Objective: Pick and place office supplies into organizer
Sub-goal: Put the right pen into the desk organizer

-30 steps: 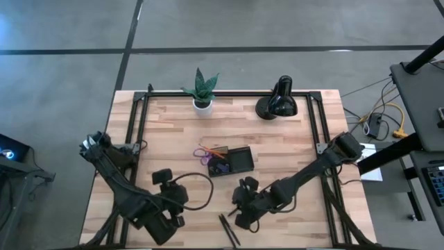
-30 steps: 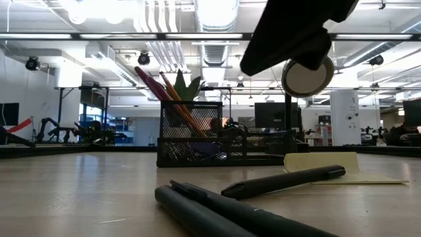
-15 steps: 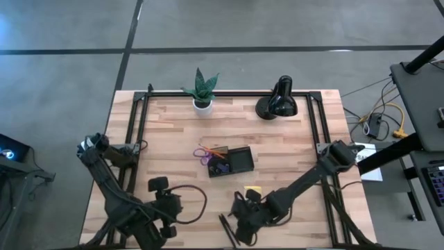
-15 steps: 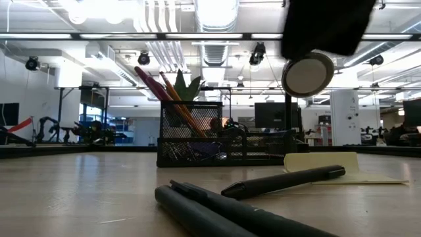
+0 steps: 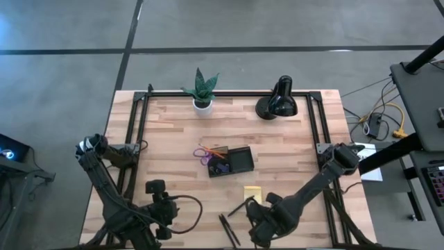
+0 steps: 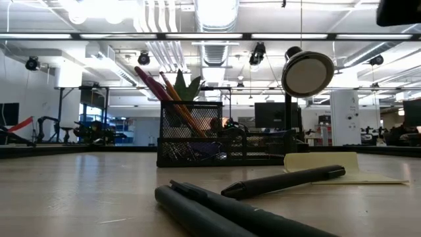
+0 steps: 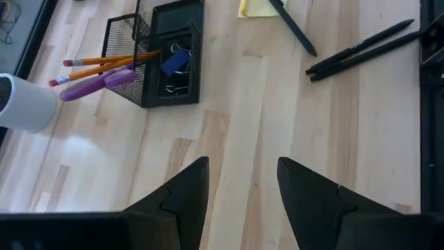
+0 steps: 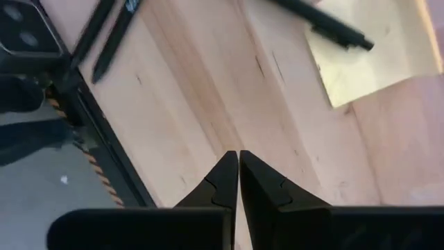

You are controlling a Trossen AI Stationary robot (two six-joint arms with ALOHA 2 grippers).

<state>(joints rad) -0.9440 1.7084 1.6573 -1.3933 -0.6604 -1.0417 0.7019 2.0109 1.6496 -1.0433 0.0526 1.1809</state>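
Note:
The black mesh organizer [image 5: 231,161] [image 7: 170,59] stands mid-table. Orange pencils [image 7: 104,64] and purple-handled scissors [image 7: 97,83] stick out of its cup, leaning toward the left, and a blue clip [image 7: 177,59] lies in a compartment. Nearer the front edge lies the yellow sticky-note pad [image 5: 252,192] [image 8: 374,62], with one end of a black pen [image 5: 241,205] [image 8: 319,24] resting on it. Two more black pens [image 5: 227,229] [image 6: 217,210] lie side by side by the near edge. My right gripper [image 8: 238,180] [image 5: 257,226] is shut, empty, pointing down over bare wood. My left gripper [image 7: 239,194] [image 5: 165,208] hangs open at the near left.
A white pot with a green plant [image 5: 202,94] and a black desk lamp [image 5: 277,103] stand along the far edge. Black rails [image 5: 135,139] run down both sides of the wooden top. Bare wood lies between the organizer and the left gripper.
My right gripper has gone from over the sticky-note pad toward the near edge and a little right, passing out of the low view and tipping to point straight down, still shut. The pad now shows uncovered. My left gripper has drawn back toward the near left corner.

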